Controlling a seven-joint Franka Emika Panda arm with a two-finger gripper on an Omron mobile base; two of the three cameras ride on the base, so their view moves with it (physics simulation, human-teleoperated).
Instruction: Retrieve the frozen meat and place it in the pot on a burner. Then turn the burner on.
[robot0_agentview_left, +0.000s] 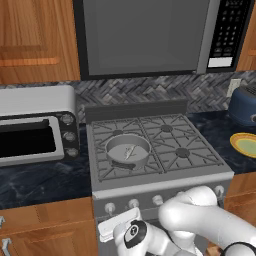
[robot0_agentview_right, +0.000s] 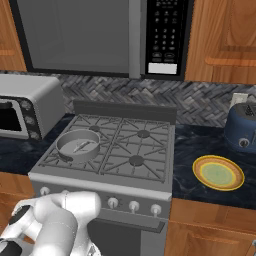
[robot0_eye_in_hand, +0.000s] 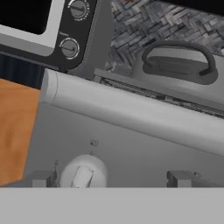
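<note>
The frozen meat (robot0_agentview_left: 129, 151) lies in the pot (robot0_agentview_left: 128, 150) on the front left burner (robot0_agentview_right: 75, 150). The gripper (robot0_eye_in_hand: 113, 178) is wide open and holds nothing, low at the stove front by a round knob (robot0_eye_in_hand: 83, 173). It should line up on that knob, squeeze gently, and turn slowly.

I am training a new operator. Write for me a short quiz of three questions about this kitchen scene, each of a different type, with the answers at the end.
1. True or false: the frozen meat lies inside the pot.
2. Where does the pot stand on the stove? A) front left burner B) back right burner C) on the counter
3. Fill in: in the hand view the gripper is ____ and faces a stove knob.

Key: 1 true; 2 A; 3 open.
</note>
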